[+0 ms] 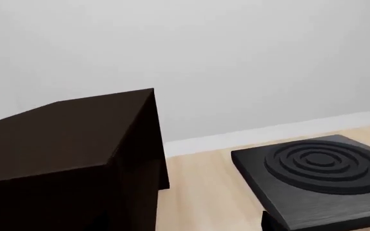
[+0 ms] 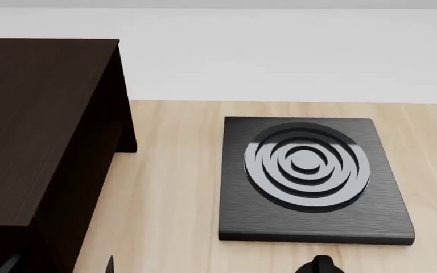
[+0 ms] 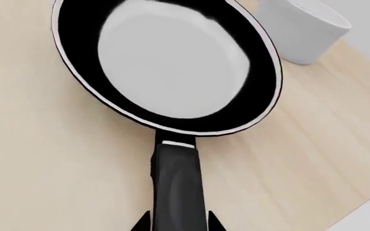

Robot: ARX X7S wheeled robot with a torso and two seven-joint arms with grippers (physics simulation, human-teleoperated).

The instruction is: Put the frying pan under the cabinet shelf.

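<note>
Sitting between the cabinet and the pan

Starting on the left, the dark brown cabinet (image 2: pixel 40 131) stands on the light wood table (image 2: pixel 173 187), with the square black burner plate (image 2: pixel 313 182) just beside it. Neither shows the frying pan. That's only in the right wrist view: the frying pan (image 3: pixel 165 62) lies flat on the table near a white bowl (image 3: pixel 304 31). The right gripper (image 3: pixel 177 224) has its tips either side of the handle; can't tell if it's clamped. Left gripper is only partly visible.
</note>
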